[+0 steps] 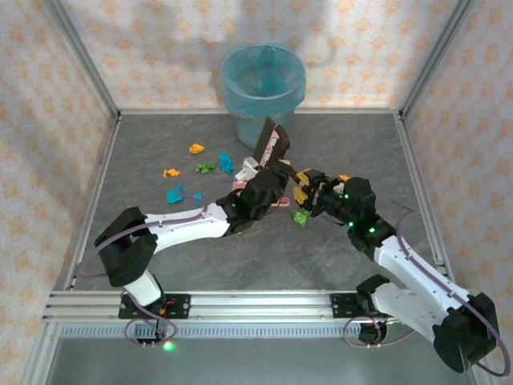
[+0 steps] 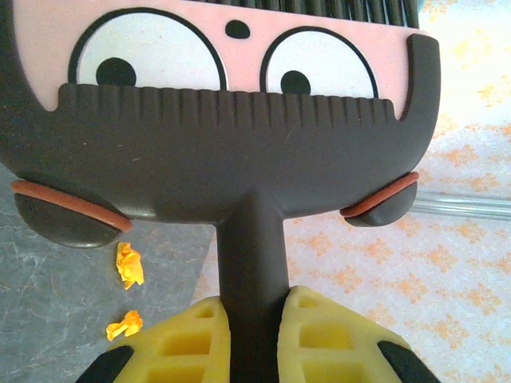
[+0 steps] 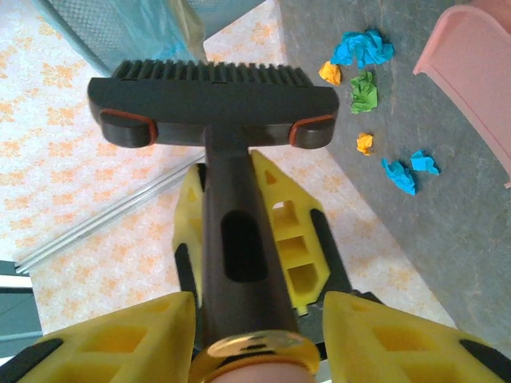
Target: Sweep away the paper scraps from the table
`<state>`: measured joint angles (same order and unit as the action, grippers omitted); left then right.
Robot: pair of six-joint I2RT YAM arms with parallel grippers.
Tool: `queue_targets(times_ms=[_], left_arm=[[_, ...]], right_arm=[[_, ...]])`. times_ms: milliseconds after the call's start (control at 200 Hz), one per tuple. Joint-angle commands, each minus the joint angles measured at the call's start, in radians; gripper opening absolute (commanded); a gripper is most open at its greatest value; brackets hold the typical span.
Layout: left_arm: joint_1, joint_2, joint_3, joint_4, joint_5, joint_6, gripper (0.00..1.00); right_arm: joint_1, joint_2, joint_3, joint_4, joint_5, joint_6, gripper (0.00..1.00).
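Hand-over, by the look of it: your left gripper (image 2: 254,311) is clamped on the handle of the dark brown, pink-faced brush (image 2: 239,144), its head raised above the dark grey mottled bench (image 1: 240,265). Your right gripper (image 3: 255,319) straddles the handle's end, and you cannot tell whether it grips. Next you need the right seated firmly before the left lets go; the crumpled orange, green and blue paper scraps (image 1: 205,167) lie on the bench, mostly left of both grippers.
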<state>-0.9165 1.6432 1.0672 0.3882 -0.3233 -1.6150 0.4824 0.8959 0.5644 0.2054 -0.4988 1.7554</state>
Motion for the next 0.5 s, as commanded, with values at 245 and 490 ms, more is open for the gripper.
queue_targets(times_ms=[245, 490], left_arm=[[-0.011, 0.015, 0.039, 0.049, -0.028, 0.004, 0.00], [-0.011, 0.016, 0.035, 0.047, -0.007, -0.007, 0.00]], right_arm=[[0.011, 0.008, -0.015, 0.066, 0.061, 0.015, 0.34], [0.010, -0.001, -0.027, 0.077, 0.097, 0.005, 0.12]])
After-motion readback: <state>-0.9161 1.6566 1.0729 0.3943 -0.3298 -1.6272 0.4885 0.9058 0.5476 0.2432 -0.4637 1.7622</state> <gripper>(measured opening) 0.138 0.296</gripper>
